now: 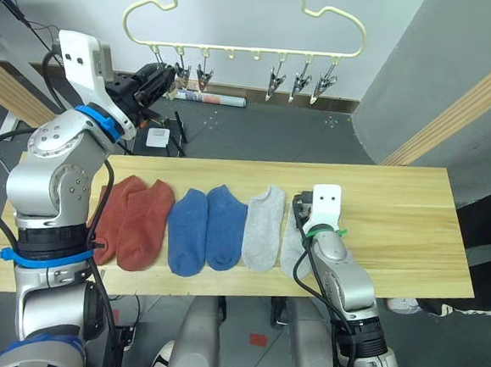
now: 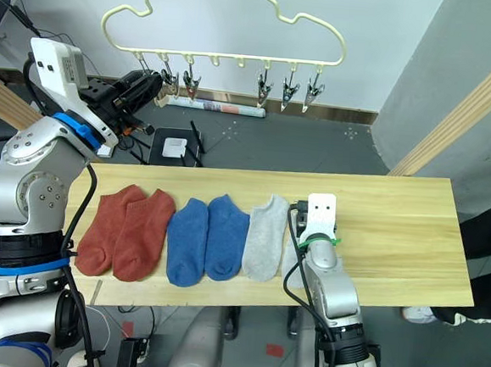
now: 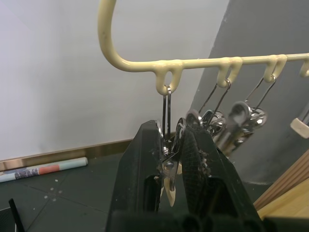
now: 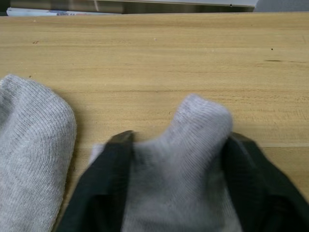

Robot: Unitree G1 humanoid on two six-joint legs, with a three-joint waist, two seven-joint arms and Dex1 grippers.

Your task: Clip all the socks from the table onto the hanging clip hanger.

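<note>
The pale-yellow clip hanger hangs behind the table. My left gripper is raised to its leftmost metal clip and is shut on it. Two rust-red socks, two blue socks and a light grey sock lie flat side by side on the wood. My right gripper rests on the table at the row's right end. It is closing on a second grey sock, which bunches up between the fingers.
More metal clips hang along the hanger's bar to the right of the held one. On the floor behind the table are a paper roll and a white box. The table's right half is bare wood.
</note>
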